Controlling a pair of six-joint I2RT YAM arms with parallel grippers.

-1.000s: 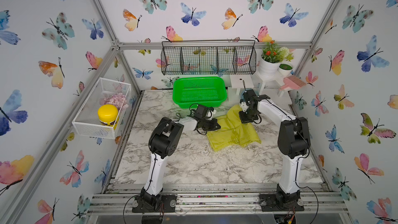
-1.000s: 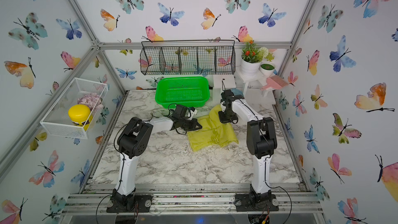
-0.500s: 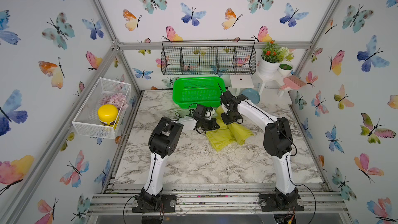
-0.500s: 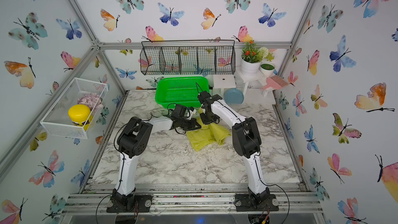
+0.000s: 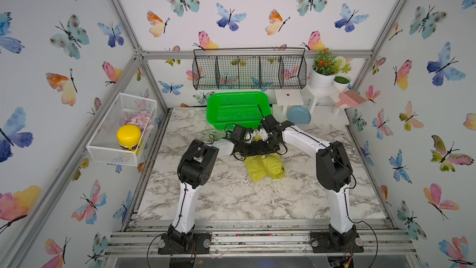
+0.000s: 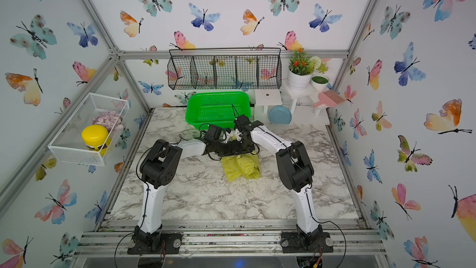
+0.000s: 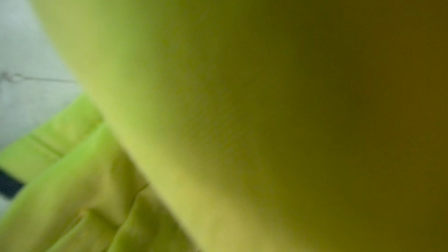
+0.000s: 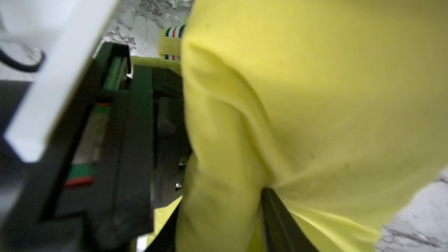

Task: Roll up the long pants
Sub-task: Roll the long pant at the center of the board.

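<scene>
Marble bench [image 5: 231,197] inside butterfly walls, and the pants [image 5: 265,167] are lying bunched mid-bench, near the front of the green basket [image 5: 213,104], showing in both top views [image 6: 240,167]. Both arms are meeting over the cloth's far end. Left claw [image 5: 253,149] is sitting clamped tight, its wrist camera smothered in yellow-green fabric; whether it's pinching cloth, I cannot tell. Right claw [image 8: 220,200] is showing fingers [image 8: 274,214] apart, a fold bulging between them, striped waistband [image 8: 173,32] peeking beyond. Gripping or loose, I cannot tell.
</scene>
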